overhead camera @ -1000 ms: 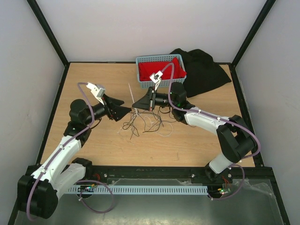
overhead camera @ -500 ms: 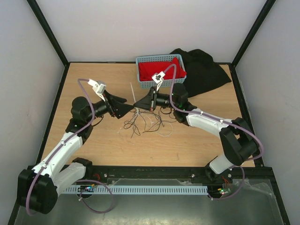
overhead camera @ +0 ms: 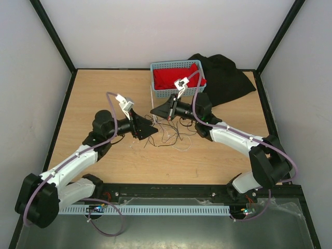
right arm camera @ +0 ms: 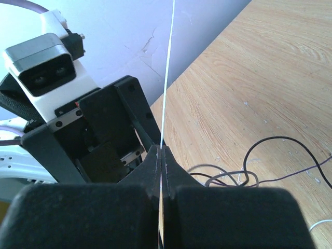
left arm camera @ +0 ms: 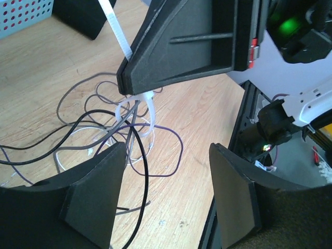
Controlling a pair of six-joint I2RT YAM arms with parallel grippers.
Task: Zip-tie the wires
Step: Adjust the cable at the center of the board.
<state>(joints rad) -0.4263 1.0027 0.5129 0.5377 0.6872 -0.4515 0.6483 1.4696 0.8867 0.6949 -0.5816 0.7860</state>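
Both white-and-black robot arms are bending inward, grippers almost nose to nose.
The left arm is holding its black two-finger gripper low, pointing right, jaws standing wide apart and gripping nothing. The right arm is aiming its black gripper left, just beyond it, fingers pinching together on a thin white plastic zip tie.

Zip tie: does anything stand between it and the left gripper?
Nothing besides the wires themselves. The open left gripper faces the zip tie across those loose strands; the right gripper pinches it just beyond.
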